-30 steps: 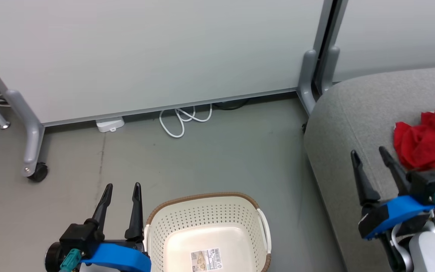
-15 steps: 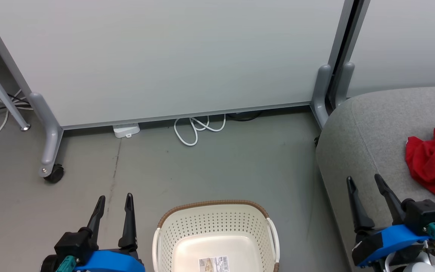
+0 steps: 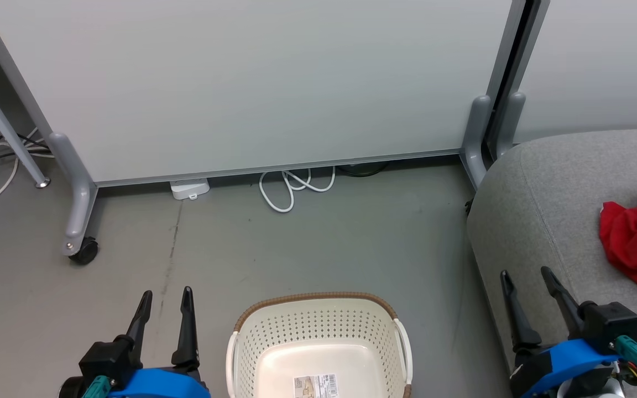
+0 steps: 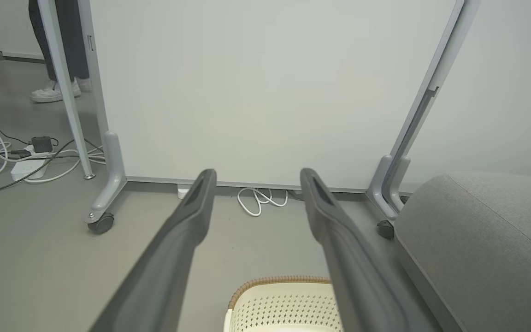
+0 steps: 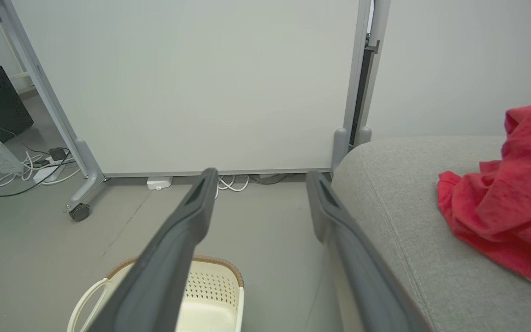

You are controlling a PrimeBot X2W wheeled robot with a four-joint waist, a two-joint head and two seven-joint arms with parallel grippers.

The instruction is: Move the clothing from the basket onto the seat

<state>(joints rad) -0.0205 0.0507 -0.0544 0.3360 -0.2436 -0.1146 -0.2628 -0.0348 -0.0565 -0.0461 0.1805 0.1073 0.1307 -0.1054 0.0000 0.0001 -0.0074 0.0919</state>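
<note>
1. Inside, the basket [image 3: 318,326] showed its bare cream bottom with a label sticker [image 3: 314,385] stuck flat on it; the print was too small to read.
2. The clothing [image 3: 636,243] lay as a crumpled red heap on the seat [image 3: 539,210], well apart from the basket, at the right edge of the head view.
3. The left tool [image 3: 166,294] hovered just beside the basket's left wall, its two dark fingers spread and gripping nothing.
4. The right tool [image 3: 524,273] hung by the seat's edge, near the red heap but not touching it, its fingers likewise apart and holding nothing.
5. The basket stood on a grey floor [image 3: 324,243], between the left tool and the seat's rounded corner.
6. A pale partition panel [image 3: 252,83] on grey legs closed off the room behind; one leg ended in a black caster [image 3: 85,251].
7. A looped white cable [image 3: 291,190] and a small white adapter [image 3: 189,189] lay on the floor at the panel's foot.
8. Beyond the panel's left side, the left wrist view caught a person's white shoes [image 4: 49,94] and cords tangled around a power strip [image 4: 26,168].
</note>
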